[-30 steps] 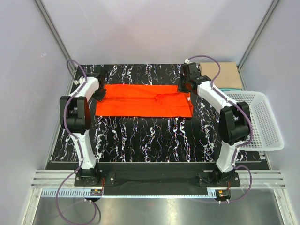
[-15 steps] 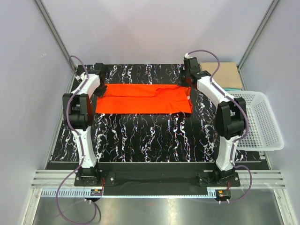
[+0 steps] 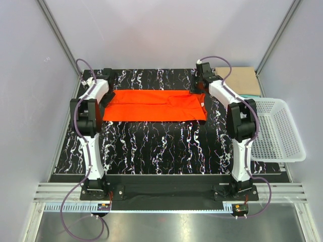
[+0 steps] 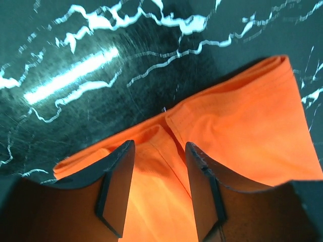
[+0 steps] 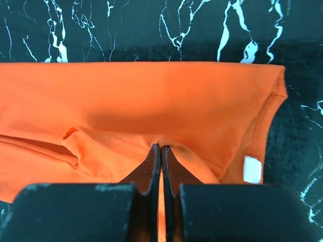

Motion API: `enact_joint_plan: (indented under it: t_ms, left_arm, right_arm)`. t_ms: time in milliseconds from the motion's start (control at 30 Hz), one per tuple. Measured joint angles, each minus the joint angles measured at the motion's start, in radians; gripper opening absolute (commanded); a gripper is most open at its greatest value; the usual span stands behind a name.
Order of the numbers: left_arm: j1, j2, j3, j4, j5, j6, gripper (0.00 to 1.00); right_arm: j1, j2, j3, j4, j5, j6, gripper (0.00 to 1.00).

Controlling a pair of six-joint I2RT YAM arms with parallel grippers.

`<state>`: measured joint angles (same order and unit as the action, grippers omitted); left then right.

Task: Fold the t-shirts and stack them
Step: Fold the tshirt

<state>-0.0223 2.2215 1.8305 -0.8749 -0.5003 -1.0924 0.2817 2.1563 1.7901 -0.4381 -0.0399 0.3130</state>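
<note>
Two robot arms reach across a black marbled surface to opposite ends of an orange shirt. The shirt lies along the far half of the surface, folded into a long flat strip, so one lengthwise fold looks done.

A white mesh basket sits off the right edge. At the far right corner lies a folded tan shirt, with a teal shirt peeking out beneath it, probably the start of the stack.

The left claw hangs over the strip's left end, fingers spread with cloth below the gap, gripping nothing. The right claw is pressed together, pinching a small puckered ridge of cloth near the collar, likely to hold that end taut. A small white label shows beside it.
</note>
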Motion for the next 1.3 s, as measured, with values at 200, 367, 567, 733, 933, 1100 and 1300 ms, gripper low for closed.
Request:
enact_joint_plan:
  t_ms: [200,367,567,733,933,1100,1300]
  left_arm:
    - [-0.001,-0.056,-0.033,0.002,-0.055,0.008,0.68]
    - [-0.002,-0.142,-0.075,0.007,-0.068,0.023,0.67]
    - [-0.002,-0.211,-0.158,0.004,-0.061,0.025,0.68]
    - [-0.008,-0.256,-0.25,0.048,-0.001,0.092,0.67]
    - [-0.044,-0.37,-0.475,0.292,0.217,0.232,0.7]
    - [-0.069,-0.365,-0.551,0.379,0.313,0.274,0.7]
    - [-0.064,-0.283,-0.521,0.352,0.278,0.285,0.72]
  right_arm:
    - [-0.001,0.061,0.072,0.0,-0.018,-0.006,0.04]
    - [-0.004,0.095,0.126,0.002,-0.022,-0.028,0.21]
    - [-0.026,0.111,0.179,-0.023,0.005,-0.027,0.55]
    - [-0.051,0.066,0.096,-0.041,-0.032,-0.018,0.52]
    - [-0.057,-0.073,-0.085,-0.048,-0.153,0.04,0.38]
    - [-0.055,-0.178,-0.295,-0.01,-0.189,0.089,0.33]
    - [-0.055,-0.182,-0.454,0.031,-0.133,0.098,0.27]
